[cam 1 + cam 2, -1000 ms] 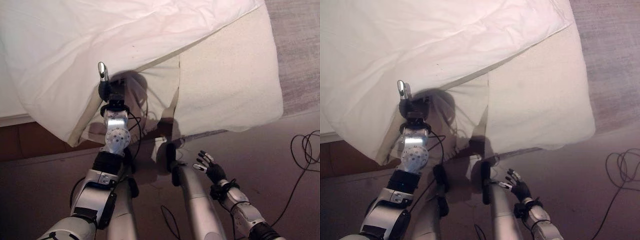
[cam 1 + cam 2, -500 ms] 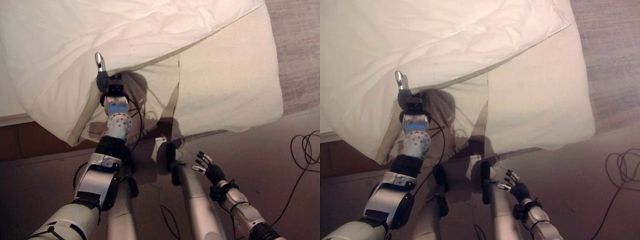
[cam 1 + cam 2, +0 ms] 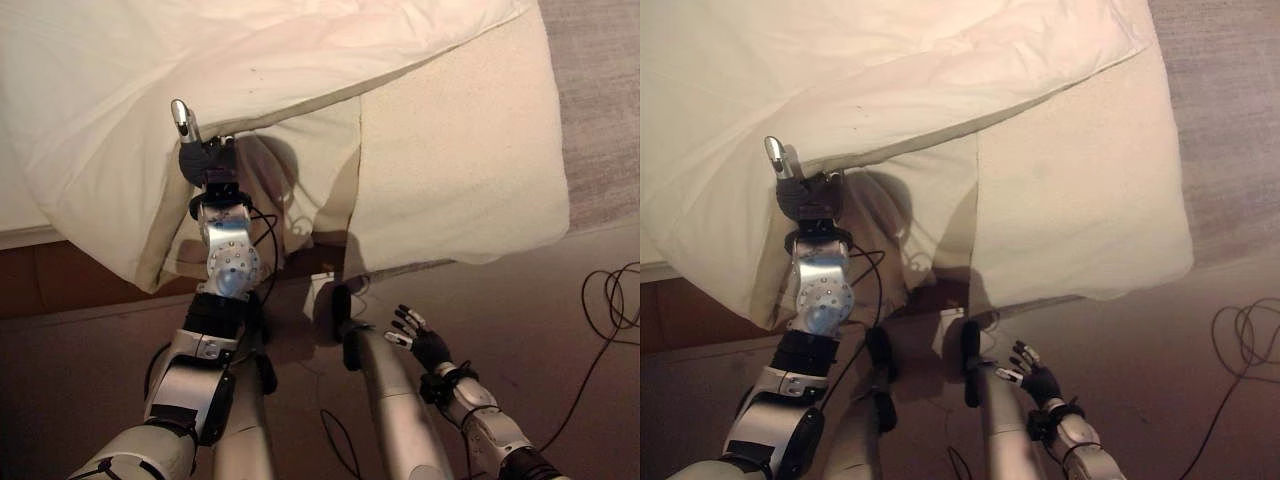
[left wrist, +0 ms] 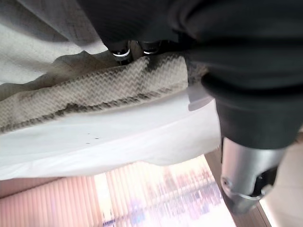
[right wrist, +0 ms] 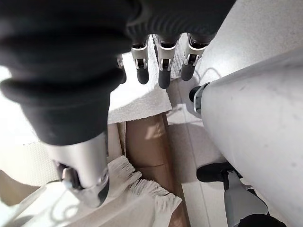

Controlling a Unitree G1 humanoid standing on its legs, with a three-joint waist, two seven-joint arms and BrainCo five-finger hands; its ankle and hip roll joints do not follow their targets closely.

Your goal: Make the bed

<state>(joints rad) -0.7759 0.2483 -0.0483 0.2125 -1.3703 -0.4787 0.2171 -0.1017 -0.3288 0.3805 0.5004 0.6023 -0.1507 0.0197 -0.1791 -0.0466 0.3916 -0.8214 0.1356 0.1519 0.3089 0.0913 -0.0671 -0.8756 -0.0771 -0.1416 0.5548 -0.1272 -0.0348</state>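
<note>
The left robot hand (image 3: pixel 205 160) is open at the duvet (image 3: pixel 200 60) edge; draw it evenly toward 5 o'clock over the blanket (image 3: pixel 460 150). The right robot hand (image 3: pixel 425 342) hangs open.

A smooth brown floor (image 3: pixel 560 300) runs along the near side. A grey rug (image 3: pixel 600 90) lies at the far right. A brown wooden base (image 3: pixel 40 280) shows low on the left.

I'm standing in a bedroom at home. Before me lies a bed (image 3: pixel 30 235) with a rumpled white duvet (image 3: pixel 200 70) over a cream woven blanket (image 3: pixel 460 160) that hangs off the edge. A grey carpet (image 3: pixel 600 90) covers the floor beyond, and a brown bed base (image 3: pixel 50 285) shows below.
</note>
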